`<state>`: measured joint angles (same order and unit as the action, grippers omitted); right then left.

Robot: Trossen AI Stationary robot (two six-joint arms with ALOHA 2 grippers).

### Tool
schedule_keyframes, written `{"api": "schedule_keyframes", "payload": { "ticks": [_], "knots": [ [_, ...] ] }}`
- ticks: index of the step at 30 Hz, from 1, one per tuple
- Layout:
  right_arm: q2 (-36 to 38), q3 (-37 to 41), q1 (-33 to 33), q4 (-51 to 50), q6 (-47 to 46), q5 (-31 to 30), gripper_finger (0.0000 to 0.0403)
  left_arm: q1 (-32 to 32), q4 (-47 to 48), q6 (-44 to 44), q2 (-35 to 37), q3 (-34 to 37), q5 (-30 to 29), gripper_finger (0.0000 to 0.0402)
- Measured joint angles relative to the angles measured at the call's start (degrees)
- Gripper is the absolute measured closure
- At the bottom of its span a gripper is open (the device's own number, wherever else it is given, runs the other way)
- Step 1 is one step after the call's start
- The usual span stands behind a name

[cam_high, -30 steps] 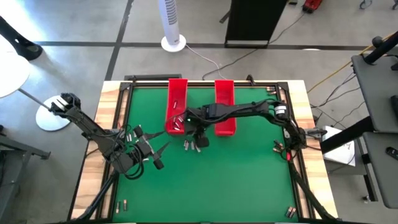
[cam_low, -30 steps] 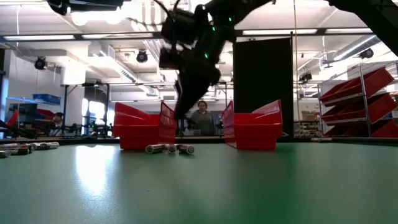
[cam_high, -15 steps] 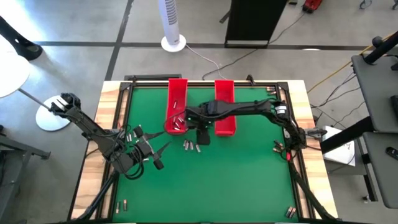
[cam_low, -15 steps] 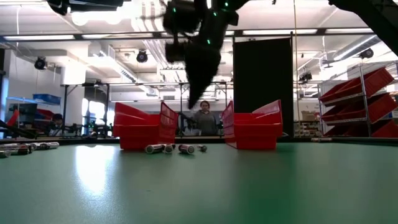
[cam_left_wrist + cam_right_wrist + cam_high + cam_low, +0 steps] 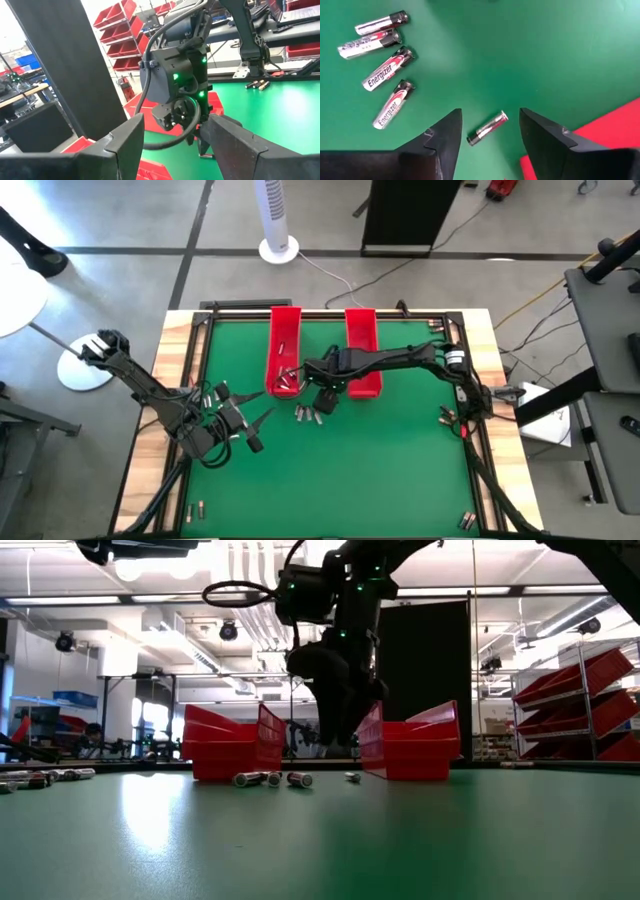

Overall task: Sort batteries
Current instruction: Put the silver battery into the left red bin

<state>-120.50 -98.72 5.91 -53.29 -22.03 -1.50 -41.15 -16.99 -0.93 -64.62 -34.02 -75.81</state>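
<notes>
From above: right gripper (image 5: 325, 397) now down low over the green mat (image 5: 400, 470), just beside the near end of the right tray (image 5: 362, 345), having swung there from over the loose batteries (image 5: 305, 414). More batteries lying inside the left tray (image 5: 285, 350). Left gripper (image 5: 258, 420) parked near the mat's left side, well apart from the work.

At table height: one lone battery (image 5: 352, 777) now apart from the cluster, closer to the right tray than half a second ago, with the right gripper lowered right above it. Probably singled out for a clean pick, so the sort looks to be at the grasp step, with several pieces left on the mat.

From the left wrist: own fingers (image 5: 125, 145) spread wide with nothing between them; the other arm's boxy dark wrist with green lights straight ahead.

From the right wrist: jaws spread, straddling the lone battery without touching it. Small smooth metal cylinder, glossy, apt to roll on the flat matte mat. Four labelled cells (image 5: 385, 70), silver with black and red ends, lying well apart from it. Hard shiny red plastic corner of the tray just beside.
</notes>
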Motion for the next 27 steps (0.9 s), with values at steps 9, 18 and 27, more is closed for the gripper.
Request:
{"api": "schedule_keyframes", "payload": {
  "ticks": [9, 18, 27],
  "knots": [
    [-0.7, -8.4, -0.8, -4.6, 5.5, -0.9, 0.0241, 0.0, 0.0, 0.0, 0.0, 0.0, 0.0, 0.0203],
    [-0.5, -10.2, -3.7, -3.0, 3.4, -1.5, 0.0219, 0.0, 0.1, 0.0, 0.0, 0.0, -0.2, 0.0203],
    [-0.6, -3.7, -7.1, 5.8, -8.4, -1.5, 0.0214, 0.0, 0.1, 0.0, 0.0, 0.0, 0.0, 0.0203]
  ]
}}
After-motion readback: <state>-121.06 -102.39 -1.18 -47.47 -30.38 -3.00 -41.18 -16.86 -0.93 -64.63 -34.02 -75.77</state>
